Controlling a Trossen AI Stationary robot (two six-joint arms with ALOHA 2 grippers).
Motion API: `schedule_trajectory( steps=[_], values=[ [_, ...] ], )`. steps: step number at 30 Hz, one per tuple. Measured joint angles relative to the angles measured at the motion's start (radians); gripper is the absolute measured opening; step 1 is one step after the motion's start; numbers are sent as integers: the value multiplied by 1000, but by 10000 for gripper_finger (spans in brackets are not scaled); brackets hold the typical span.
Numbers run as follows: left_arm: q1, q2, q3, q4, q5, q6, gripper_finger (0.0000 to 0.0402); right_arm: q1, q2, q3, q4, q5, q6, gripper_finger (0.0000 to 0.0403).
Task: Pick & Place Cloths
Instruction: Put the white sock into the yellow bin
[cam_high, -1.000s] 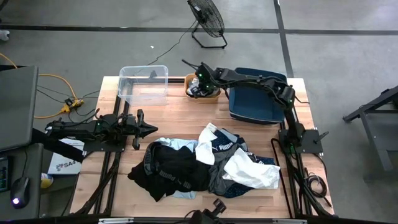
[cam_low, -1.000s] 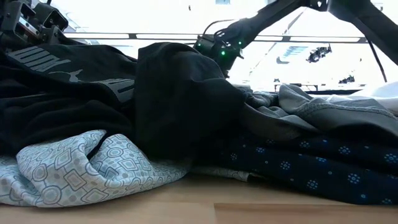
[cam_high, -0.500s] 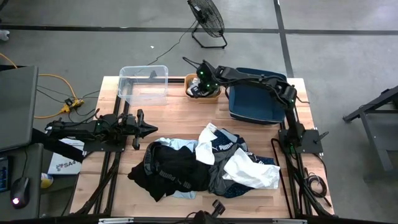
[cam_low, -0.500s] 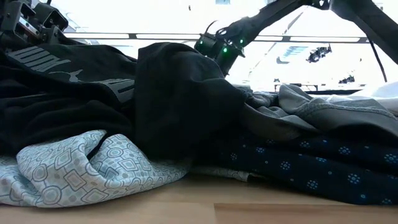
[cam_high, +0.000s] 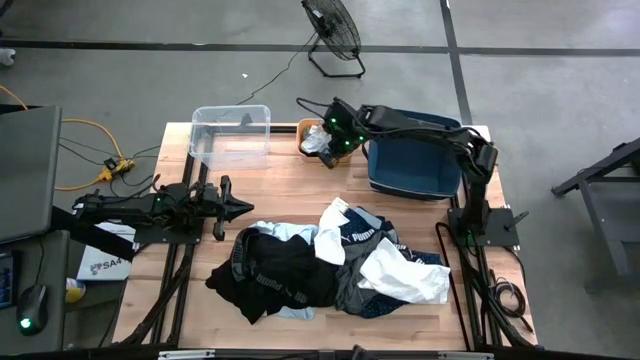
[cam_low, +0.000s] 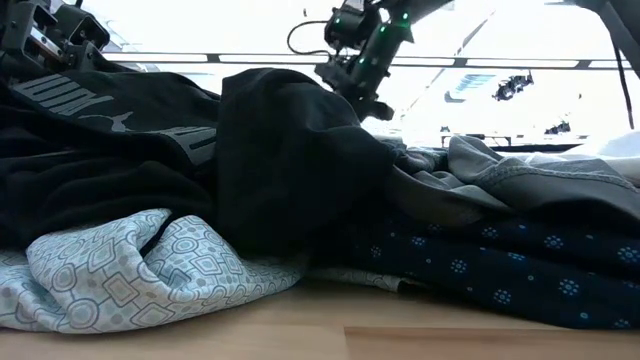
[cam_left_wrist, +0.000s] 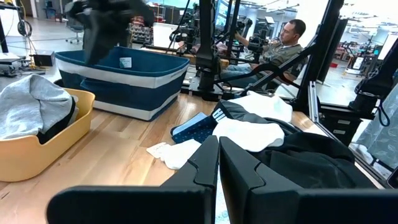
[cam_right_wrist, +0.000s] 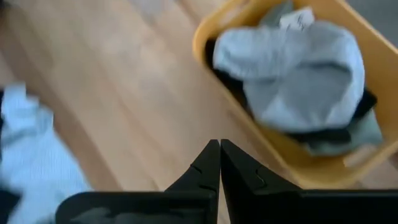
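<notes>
The cloths (cam_high: 330, 265) lie in a loose heap on the table's near half: black with white lettering (cam_low: 120, 130), navy with dots (cam_low: 500, 270), patterned light blue (cam_low: 130, 265), white (cam_high: 405, 280) and grey. A grey cloth (cam_right_wrist: 292, 81) lies in the orange bin (cam_right_wrist: 298, 171) at the far middle, seen also in the left wrist view as the grey cloth (cam_left_wrist: 31, 106). My right gripper (cam_right_wrist: 219, 144) hangs shut and empty above the table beside that bin, in the high view at the right gripper (cam_high: 328, 156). My left gripper (cam_left_wrist: 217, 142) rests shut at the table's left, pointing level toward the heap.
A clear bin (cam_high: 232, 135) stands at the far left and a dark blue bin (cam_high: 410, 165) at the far right. Bare wood lies between the bins and the heap. A fan (cam_high: 335, 35) stands on the floor beyond the table. A person (cam_left_wrist: 280, 43) sits in the room behind.
My right gripper has risen out of the orange bin and drawn a little toward the table's right and near side, rolling as it went. The grey cloth stays in the bin. The heap has not moved.
</notes>
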Motion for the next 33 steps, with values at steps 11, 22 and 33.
schedule_trajectory(
  steps=[11, 22, 33],
  values=[
    [0, 0, 0, 0, 0, 0, 12, 153, -39, 0, -222, 6, -175, 5],
    [0, 0, 0, 0, 0, 0, 12, 399, -32, 0, -253, -18, -240, 5],
    [0, 0, 0, 0, 0, 0, 12, 508, -24, 0, -230, 17, -239, 120]
  ],
)
